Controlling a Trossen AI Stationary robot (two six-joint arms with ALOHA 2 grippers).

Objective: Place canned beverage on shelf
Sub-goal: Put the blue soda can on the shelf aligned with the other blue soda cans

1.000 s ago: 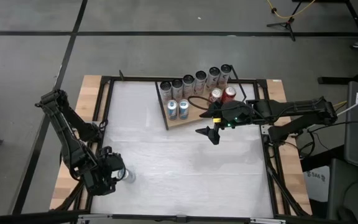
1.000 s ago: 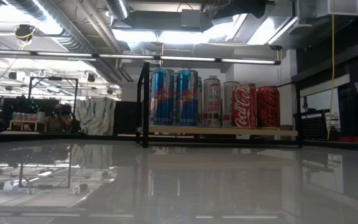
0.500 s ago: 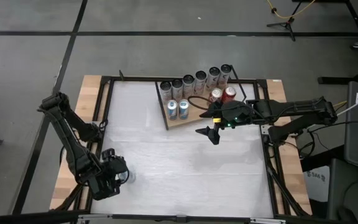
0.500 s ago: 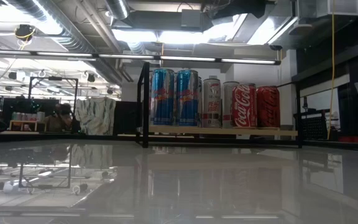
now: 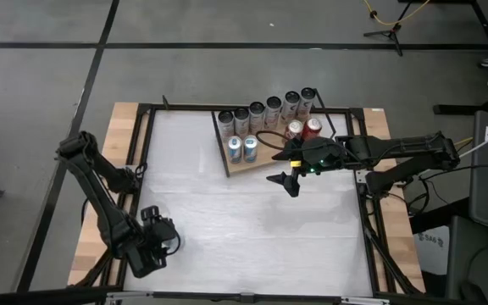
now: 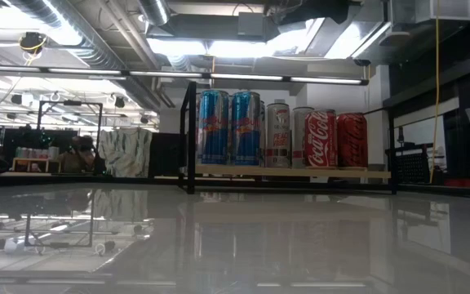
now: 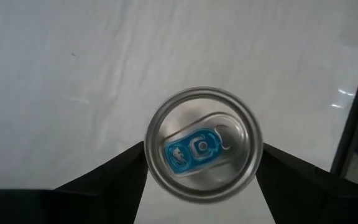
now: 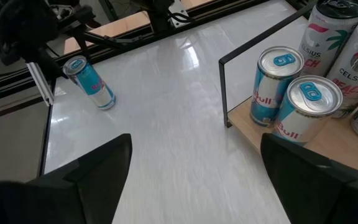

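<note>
- Your left gripper (image 5: 161, 241), at the table's 7 o'clock, sits over the can (image 7: 202, 143), fingers apart, not clamping.
- Your right gripper (image 5: 285, 180) hovers spread beside the shelf (image 5: 252, 163).

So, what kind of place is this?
Probably a robotics lab or workshop: exposed ceiling ducts, a bare grey floor with a tripod, and a black-framed test table between two arms.

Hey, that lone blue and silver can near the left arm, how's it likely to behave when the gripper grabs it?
The can is tall and slim, standing upright, so a nudge could tip it and it would probably roll. Its glossy metal wall may slip between the left gripper fingers. The tab looks unopened, so likely full and fairly heavy.
</note>
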